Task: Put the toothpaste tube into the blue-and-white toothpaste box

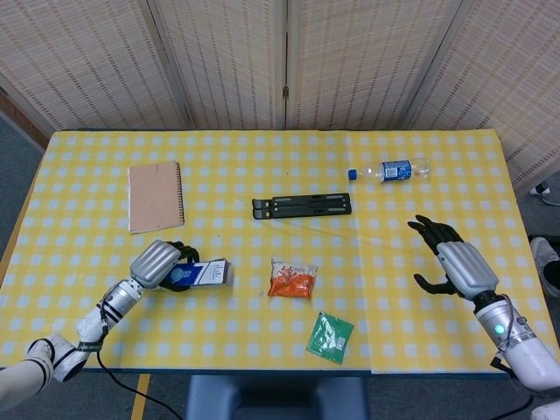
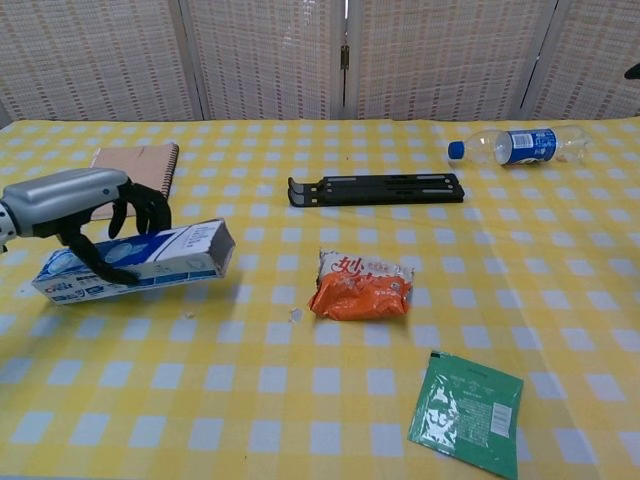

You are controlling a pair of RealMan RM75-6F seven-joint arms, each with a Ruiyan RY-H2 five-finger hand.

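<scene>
One toothpaste box (image 1: 203,274) (image 2: 140,262), blue and white, lay lengthwise at the left front of the yellow checked table (image 1: 87,184) (image 2: 330,340). The left hand (image 1: 157,262) (image 2: 85,205) gripped it, dark fingers (image 2: 150,208) curled over its top edge and down its side. The box looked low over the cloth; whether it rested on it could not be told. No toothpaste tube was visible outside the box, and the pictures did not show inside it.

The right hand (image 1: 455,262) hovered over the right side of the table, fingers spread and holding nothing, well apart from everything else.

Five other things lay on the cloth, one of each. A brown notebook (image 1: 155,195) (image 2: 140,165) lay behind the box at the left. A black folding stand (image 1: 302,206) (image 2: 376,188) lay flat near the middle. A water bottle (image 1: 389,170) (image 2: 515,145) with a blue label lay on its side at the far right. An orange snack packet (image 1: 291,279) (image 2: 362,285) sat just right of the box, and a green sachet (image 1: 330,337) (image 2: 467,412) lay nearer the front edge.
</scene>
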